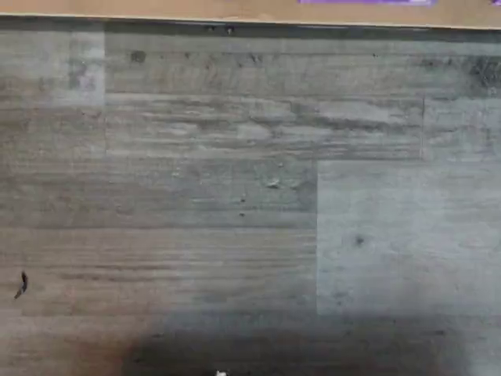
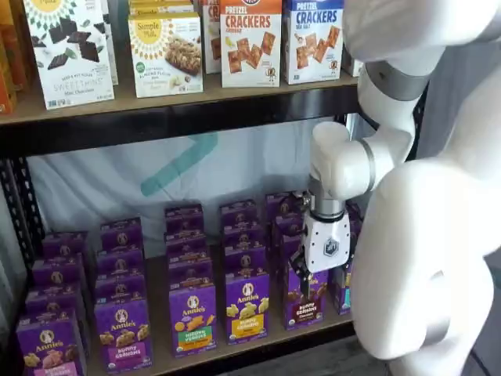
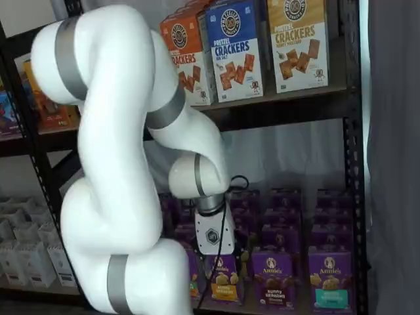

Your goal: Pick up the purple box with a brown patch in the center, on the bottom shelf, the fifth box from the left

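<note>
Arm (image 3: 125, 164) bends low, putting gripper (image 2: 321, 283) in front of bottom shelf (image 2: 258, 338) for a frontal reach. Fingers spread, holding nothing. Purple box (image 2: 305, 301) stands front-row, at gripper's six o'clock, partly hidden.

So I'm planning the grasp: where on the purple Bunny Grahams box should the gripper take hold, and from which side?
Grip the purple box across its narrow side faces near the top, coming from the front. It stands upright at the bottom shelf edge, neighbours close alongside. The gripper hangs before it.
</note>
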Controlling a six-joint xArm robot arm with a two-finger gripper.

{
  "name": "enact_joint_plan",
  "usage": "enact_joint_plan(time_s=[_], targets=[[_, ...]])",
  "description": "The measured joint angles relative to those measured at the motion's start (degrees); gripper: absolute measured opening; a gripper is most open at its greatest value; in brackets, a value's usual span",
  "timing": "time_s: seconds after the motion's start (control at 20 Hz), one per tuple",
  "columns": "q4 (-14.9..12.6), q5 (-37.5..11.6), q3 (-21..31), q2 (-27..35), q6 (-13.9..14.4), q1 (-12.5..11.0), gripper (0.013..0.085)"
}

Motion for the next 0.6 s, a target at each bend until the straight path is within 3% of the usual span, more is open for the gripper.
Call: enact_joint_plan(time_s=[0.15,0.3,0.6], targets=[[-0.5,-3.9,-0.7,3.2,0.3,-0.3,0.0850],[-2.9,-5.9,-2.5,7.4,2.3,-0.5,0.0850],[-12.2,-9.3,-5.5,14.1,9.8,-1.9,0.0850]])
